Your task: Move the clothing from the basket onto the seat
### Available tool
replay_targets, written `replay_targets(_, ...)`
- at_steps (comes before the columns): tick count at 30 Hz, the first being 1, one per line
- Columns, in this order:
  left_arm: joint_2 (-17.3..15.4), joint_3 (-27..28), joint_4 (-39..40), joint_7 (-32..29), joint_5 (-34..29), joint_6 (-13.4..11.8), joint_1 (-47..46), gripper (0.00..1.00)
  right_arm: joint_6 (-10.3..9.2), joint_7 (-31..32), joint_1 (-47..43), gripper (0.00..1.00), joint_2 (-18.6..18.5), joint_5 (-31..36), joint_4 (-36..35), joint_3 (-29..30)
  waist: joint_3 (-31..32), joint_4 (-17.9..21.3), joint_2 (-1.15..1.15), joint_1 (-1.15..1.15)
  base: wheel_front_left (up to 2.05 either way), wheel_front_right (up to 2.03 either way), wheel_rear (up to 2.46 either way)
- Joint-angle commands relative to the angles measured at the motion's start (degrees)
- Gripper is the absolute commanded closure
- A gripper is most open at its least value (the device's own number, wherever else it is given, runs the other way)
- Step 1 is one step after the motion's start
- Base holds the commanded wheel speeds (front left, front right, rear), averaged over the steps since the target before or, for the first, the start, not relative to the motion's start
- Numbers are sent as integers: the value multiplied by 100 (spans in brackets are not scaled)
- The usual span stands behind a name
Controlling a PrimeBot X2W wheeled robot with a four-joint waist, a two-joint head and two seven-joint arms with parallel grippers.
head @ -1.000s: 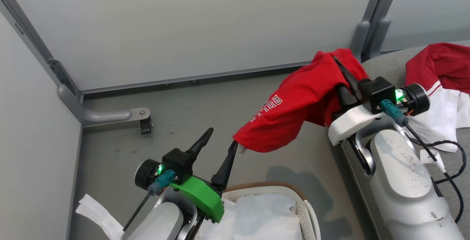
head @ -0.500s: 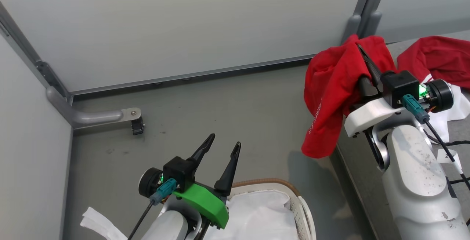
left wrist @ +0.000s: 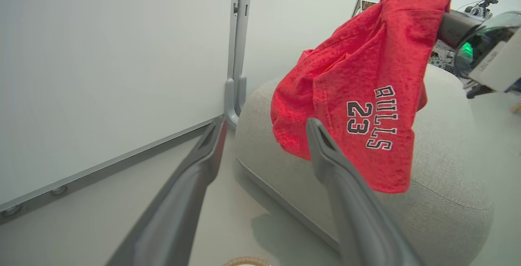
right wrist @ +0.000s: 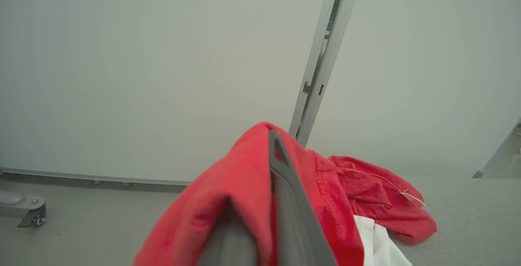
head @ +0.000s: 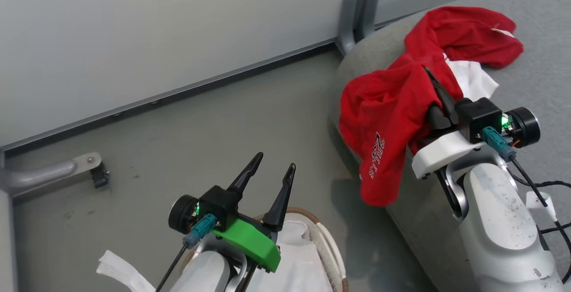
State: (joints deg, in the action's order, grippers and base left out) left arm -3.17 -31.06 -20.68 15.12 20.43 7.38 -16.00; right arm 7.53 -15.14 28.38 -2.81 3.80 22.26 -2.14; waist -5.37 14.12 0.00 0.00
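Clothing (head: 379,109) clamped in right claw (head: 427,73), left claw (head: 275,160) spread, empty

Draped red garment (head: 383,113): soft knit cloth, matt, faintly mottled; lettering printed flat.
Second red garment (head: 464,33): same cloth, with a smooth white part.
Seat (head: 544,73): grey woven upholstery, matt, fine-grained, stitched seams.
Basket (head: 332,249): white perforated plastic, brown woven-look rim.
Liner (head: 296,269): plain white cloth.
Left end effector (head: 275,160): dark matt plastic fingers on a smooth green plastic mount.
Floor (head: 200,122): smooth, grey, scuffed.
Wall panels (head: 156,24): matt, with metal-look frames.
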Motion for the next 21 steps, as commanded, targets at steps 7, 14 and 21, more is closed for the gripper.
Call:
replay_targets(7, -161, -128, 57, 4, -103, 14, -194, 0, -8, -1, -178, 100, -13, -169, -64, 64, -485, 1295, 0, 0, 0, 0, 0)
replay_targets(14, -269, -222, 83, 4, -124, 14, -298, 0, -8, -1, -165, 100, -11, -291, -85, 234, -667, 1435, 0, 0, 0, 0, 0)
replay_targets(21, -382, -271, 178, 4, -153, 14, -514, 0, -8, -1, 374, 100, -15, -111, -172, 786, -1154, 1205, 0, 0, 0, 0, 0)
